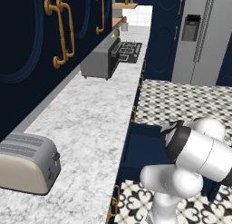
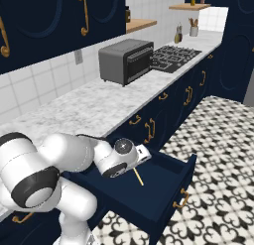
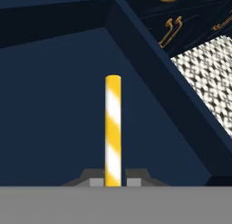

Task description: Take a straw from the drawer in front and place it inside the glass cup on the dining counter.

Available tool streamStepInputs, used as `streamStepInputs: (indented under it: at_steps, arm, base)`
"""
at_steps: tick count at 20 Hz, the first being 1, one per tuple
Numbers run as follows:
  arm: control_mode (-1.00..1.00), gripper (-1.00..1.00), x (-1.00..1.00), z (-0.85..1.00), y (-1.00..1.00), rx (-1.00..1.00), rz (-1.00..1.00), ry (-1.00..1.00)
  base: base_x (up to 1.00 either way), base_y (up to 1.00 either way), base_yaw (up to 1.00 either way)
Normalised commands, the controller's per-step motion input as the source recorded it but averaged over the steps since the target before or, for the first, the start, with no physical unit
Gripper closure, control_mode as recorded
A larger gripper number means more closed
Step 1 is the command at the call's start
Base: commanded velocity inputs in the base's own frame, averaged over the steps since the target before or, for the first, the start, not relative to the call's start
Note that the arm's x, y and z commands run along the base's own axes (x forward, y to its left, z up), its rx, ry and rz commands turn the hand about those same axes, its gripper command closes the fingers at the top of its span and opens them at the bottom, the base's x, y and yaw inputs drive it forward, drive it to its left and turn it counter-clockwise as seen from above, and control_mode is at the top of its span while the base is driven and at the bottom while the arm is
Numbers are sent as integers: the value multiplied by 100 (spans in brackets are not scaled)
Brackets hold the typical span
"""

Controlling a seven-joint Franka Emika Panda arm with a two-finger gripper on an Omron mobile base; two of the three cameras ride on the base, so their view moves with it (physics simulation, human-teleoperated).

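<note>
Straw (image 3: 113, 128): yellow with white stripes, standing up between the two dark finger tips in the hand view, its lower end between them but not yet pinched. In the right base view it shows as a thin yellow stick (image 2: 138, 176) slanting down from the hand into the open drawer.
Gripper (image 3: 113, 181): not yet closed on the straw's lower end, a fingertip on each side of it with a gap to the right one; the rest of the straw juts out past the tips. In the right base view the hand (image 2: 140, 153) is over the drawer's interior.
Drawer (image 2: 163, 184): pulled out from the navy cabinet run below the worktop, plain navy inside, gold handle on its front. In the hand view its floor and a corner of its walls (image 3: 149, 55) lie behind the straw. In the left base view it is partly hidden by the arm.
Marble worktop (image 1: 86, 123): a beige toaster (image 1: 27, 164) stands near, a grey toaster oven (image 2: 126, 60) farther along, then a black cooktop (image 2: 176, 57).
Floor (image 2: 223, 140): black-and-white patterned tiles.
</note>
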Motion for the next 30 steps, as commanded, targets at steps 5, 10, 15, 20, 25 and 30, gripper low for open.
streamStepInputs:
  at_steps: [5,10,15,20,25,30]
  arm:
    - [-100,100,0,100,-9,8,0,-1]
    - [-100,100,0,98,-1,13,0,-2]
    - [-100,100,-4,86,3,14,0,-6]
    - [-100,100,-15,82,17,14,-1,-6]
    - [-100,100,-35,64,36,12,-7,-9]
    - [-100,100,-49,46,42,9,-8,-11]
  base:
    - [0,0,0]
    - [0,0,0]
    - [0,0,0]
    - [0,0,0]
    - [0,0,0]
    - [0,0,0]
